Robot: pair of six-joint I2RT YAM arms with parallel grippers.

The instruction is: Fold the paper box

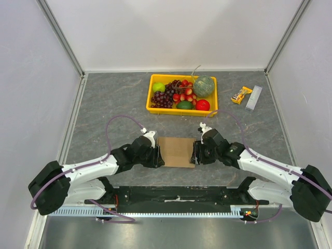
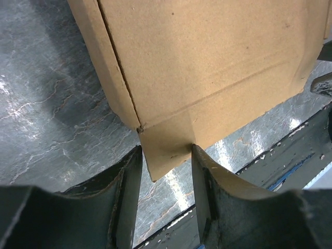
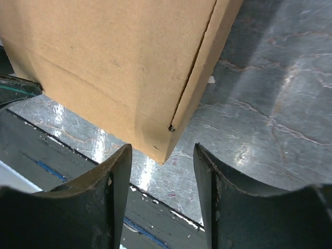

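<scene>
Left wrist view: left gripper (image 2: 166, 150) straddles a box (image 2: 207, 62) flap, grip unclear; right wrist view: right gripper (image 3: 162, 150) part open, straddling the box's other edge.

Both my arms stretch inward, grippers facing each other with jaws apart.

My left arm (image 1: 88, 171) runs from its base at the near left corner up and toward the middle, the wrist (image 1: 140, 150) turned so my left gripper (image 1: 158, 155) points right. My right arm (image 1: 270, 168) mirrors it, and my right gripper (image 1: 196, 154) points left. The two grippers sit level with each other, near but not touching. On each, my dark fingers (image 2: 127, 197) (image 3: 111, 192) stand parted with a plain gap between them.
</scene>
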